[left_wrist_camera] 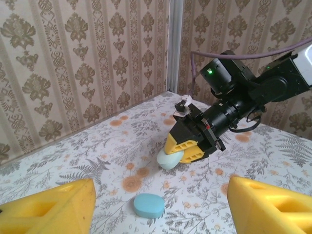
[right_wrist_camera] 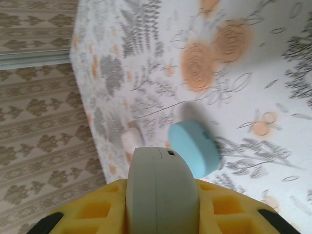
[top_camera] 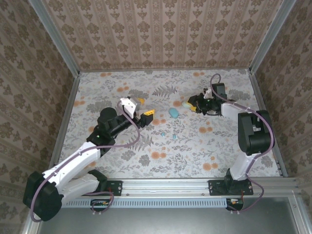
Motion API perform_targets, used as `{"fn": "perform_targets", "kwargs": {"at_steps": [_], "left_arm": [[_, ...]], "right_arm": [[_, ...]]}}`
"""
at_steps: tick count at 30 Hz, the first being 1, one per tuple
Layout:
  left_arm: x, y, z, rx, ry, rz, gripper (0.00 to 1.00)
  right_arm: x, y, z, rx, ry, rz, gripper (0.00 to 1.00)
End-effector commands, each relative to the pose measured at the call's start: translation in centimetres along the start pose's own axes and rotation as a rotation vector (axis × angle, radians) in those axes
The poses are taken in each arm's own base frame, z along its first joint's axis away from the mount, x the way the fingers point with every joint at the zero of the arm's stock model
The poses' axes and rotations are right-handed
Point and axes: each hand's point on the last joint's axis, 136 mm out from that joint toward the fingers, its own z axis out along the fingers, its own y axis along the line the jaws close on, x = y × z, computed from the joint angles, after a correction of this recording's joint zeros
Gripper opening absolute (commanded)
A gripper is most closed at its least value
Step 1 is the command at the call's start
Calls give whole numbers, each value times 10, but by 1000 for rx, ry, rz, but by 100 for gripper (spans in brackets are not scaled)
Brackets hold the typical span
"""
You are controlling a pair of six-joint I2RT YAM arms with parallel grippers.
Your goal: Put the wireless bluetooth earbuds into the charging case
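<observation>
Pinches pale case (right_wrist_camera: 162, 190) in right jaws, shows left jaws wide and empty, finds teal earbud (top_camera: 174, 137) loose on bench (top_camera: 195, 156) between both, nearside of blue case (top_camera: 173, 113).

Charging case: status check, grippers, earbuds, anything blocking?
Left gripper open, empty. Right gripper shut on pale case. Blue case lies free between them; tiny teal earbuds loose nearby. No obstruction seen.
</observation>
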Motion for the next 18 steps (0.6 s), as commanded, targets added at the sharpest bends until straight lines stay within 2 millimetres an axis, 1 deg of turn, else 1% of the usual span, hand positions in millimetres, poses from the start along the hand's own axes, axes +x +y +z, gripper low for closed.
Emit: {"fn": "perform_targets", "kwargs": {"at_steps": [1,4,11,18], "left_arm": [[9,7,-6,-45,31,-3,73],[10,8,-6,-55,51,-15,75],[10,9,-7,-57,58,-12,75],[10,8,-8,-56,58,-5,76]], "right_arm": [[-15,-7,7,39,-10,-50,21],[-19,-17,17,58,5,-45,21],[-27,-33,34,76,35,-44,21],[-25,-49,41,101,62,-42,23]]}}
